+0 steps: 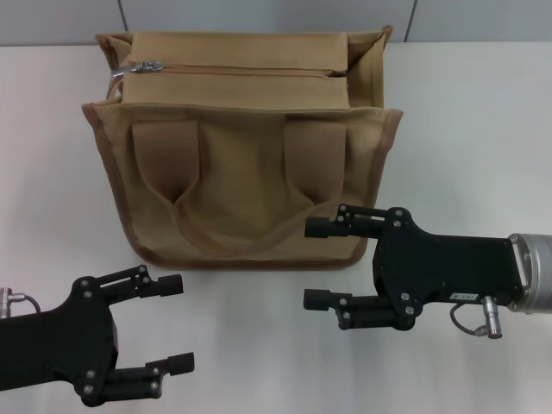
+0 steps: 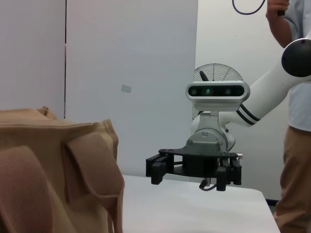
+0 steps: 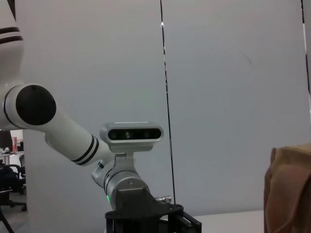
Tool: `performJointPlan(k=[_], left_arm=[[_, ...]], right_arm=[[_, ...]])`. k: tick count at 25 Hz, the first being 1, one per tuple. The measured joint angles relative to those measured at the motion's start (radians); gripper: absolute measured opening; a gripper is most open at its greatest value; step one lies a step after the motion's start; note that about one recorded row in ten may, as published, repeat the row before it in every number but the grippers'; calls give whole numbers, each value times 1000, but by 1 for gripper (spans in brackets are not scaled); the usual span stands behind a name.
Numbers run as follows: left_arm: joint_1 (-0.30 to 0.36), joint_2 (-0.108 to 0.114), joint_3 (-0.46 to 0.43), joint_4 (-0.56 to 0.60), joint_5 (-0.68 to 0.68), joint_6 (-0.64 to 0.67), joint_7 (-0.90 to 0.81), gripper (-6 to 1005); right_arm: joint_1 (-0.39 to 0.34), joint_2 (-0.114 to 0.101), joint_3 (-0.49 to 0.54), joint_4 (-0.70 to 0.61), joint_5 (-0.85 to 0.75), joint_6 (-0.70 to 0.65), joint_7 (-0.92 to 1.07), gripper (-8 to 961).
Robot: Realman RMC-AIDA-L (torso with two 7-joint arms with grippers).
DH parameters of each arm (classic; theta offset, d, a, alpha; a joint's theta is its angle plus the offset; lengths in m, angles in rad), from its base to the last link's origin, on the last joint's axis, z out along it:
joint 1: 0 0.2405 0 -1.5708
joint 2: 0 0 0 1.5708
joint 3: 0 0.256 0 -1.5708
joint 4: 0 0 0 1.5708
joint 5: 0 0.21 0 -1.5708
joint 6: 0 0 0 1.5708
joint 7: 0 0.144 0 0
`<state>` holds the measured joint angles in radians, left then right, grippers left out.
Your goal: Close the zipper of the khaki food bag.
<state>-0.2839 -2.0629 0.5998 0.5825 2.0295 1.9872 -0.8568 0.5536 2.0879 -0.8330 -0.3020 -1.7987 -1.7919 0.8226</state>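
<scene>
The khaki food bag (image 1: pixel 246 168) stands upright on the white table, its front pocket and one looped strap handle facing me. The zipper (image 1: pixel 250 72) runs across its top panel, with the silver slider and pull tab (image 1: pixel 145 66) at the left end. My left gripper (image 1: pixel 175 323) is open and empty, low at the near left, in front of the bag. My right gripper (image 1: pixel 315 263) is open and empty at the near right, just before the bag's lower right corner. The bag also shows in the left wrist view (image 2: pixel 53 174) and at the edge of the right wrist view (image 3: pixel 290 189).
The white table (image 1: pixel 466 138) extends on both sides of the bag. A grey wall runs behind it. In the left wrist view a person (image 2: pixel 296 136) stands beyond the table, behind my right arm (image 2: pixel 194 167). My left arm shows in the right wrist view (image 3: pixel 141 204).
</scene>
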Motion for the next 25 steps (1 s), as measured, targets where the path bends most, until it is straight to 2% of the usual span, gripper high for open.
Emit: performJointPlan(k=[12, 14, 20, 22, 25], left_arm=[[-4, -4, -23, -7, -18, -9, 4, 785], [0, -6, -72, -21, -61, -11, 6, 785], [10, -7, -352, -141, -227, -61, 12, 785], [1, -7, -402, -173, -265, -108, 13, 785], [-26, -8, -431, -203, -305, -185, 13, 785]], right_arm=[[0, 3, 0, 9, 3, 10, 1, 749], [0, 3, 1, 22, 4, 11, -3, 749], [0, 3, 11, 82, 9, 17, -40, 749], [1, 3, 11, 91, 12, 19, -51, 750], [1, 3, 12, 108, 22, 25, -68, 750]])
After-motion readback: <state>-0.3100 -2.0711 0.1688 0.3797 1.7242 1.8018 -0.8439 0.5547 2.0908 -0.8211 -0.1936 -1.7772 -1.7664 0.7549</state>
